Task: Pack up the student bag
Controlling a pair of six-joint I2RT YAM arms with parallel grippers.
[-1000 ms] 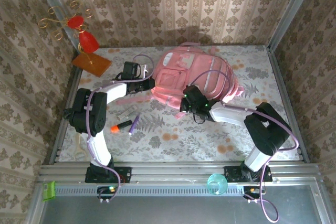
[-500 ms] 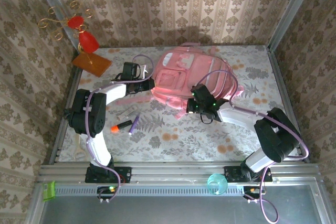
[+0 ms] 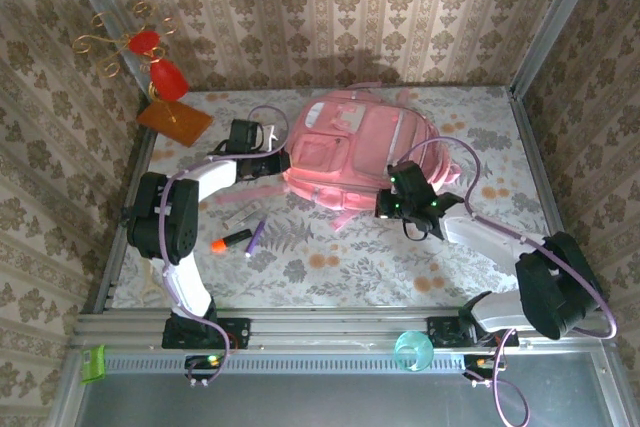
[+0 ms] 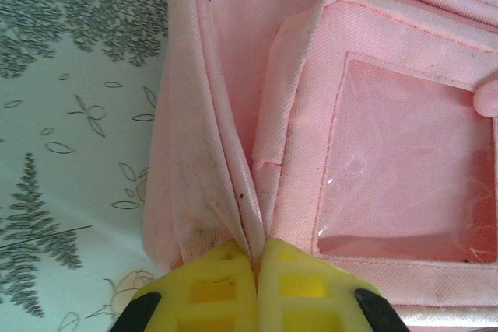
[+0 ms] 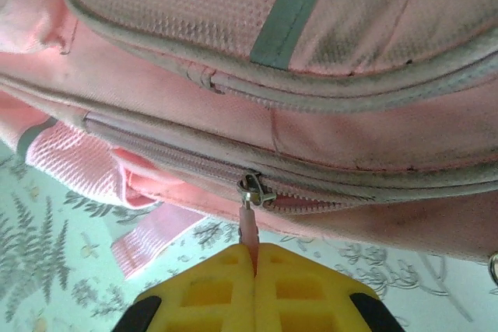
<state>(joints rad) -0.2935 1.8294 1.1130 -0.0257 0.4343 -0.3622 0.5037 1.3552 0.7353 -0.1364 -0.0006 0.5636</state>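
The student bag (image 3: 360,142), a big pink backpack, lies flat at the back middle of the table. At the bag's left edge my left gripper (image 3: 281,160) is shut on a fold of its pink fabric (image 4: 226,192), next to a clear-window pocket (image 4: 405,161). My right gripper (image 3: 388,207) is at the bag's near edge. In the right wrist view this right gripper (image 5: 255,248) is shut on the pink zipper pull (image 5: 248,225) that hangs from the metal slider (image 5: 254,189). The zipper teeth look parted just right of the slider.
An orange-tipped black marker (image 3: 232,239), a purple pen (image 3: 255,236) and a pale stick (image 3: 240,215) lie left of centre. A red ornament on a wooden base (image 3: 168,97) stands at the back left. A teal cup (image 3: 413,350) sits on the near rail.
My right gripper has moved to the right along the bag's near edge, taking the zipper pull with it. The left gripper has kept its hold on the bag's left edge.
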